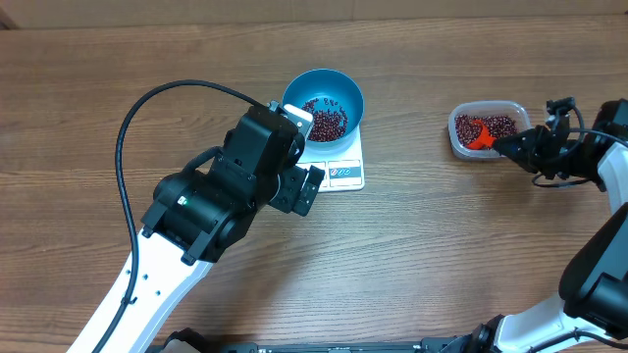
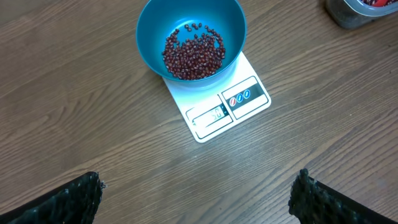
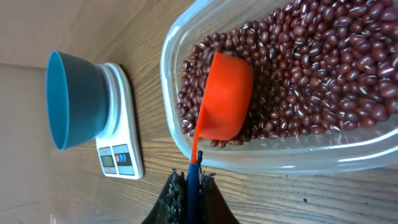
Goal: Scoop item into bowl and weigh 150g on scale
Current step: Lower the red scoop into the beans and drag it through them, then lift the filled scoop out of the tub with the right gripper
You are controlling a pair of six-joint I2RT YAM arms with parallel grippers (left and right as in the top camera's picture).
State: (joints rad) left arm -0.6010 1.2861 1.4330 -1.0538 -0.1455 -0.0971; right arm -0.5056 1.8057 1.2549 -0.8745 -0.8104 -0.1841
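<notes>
We see the left hand (image 2: 198, 190) wide and empty over the desk (image 1: 98, 59). Its arm hides part of the scale (image 1: 345, 173), and the display is unreadable. The bowl (image 1: 294, 90) on the scale holds beans (image 1: 326, 118). At right the tub (image 1: 457, 139) holds more beans. The right hand (image 3: 189, 186) pinches the scoop (image 3: 225, 93) handle, with its tips in view.

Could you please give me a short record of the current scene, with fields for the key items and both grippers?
blue bowl: on the white scale, holding a shallow layer of red-brown beans
scale display: too blurred to read
clear tub: apart on the table, holding more of them, red scoop lying in them
right gripper: shut on the scoop's handle
left gripper: open, empty, above the table near the scale
</notes>
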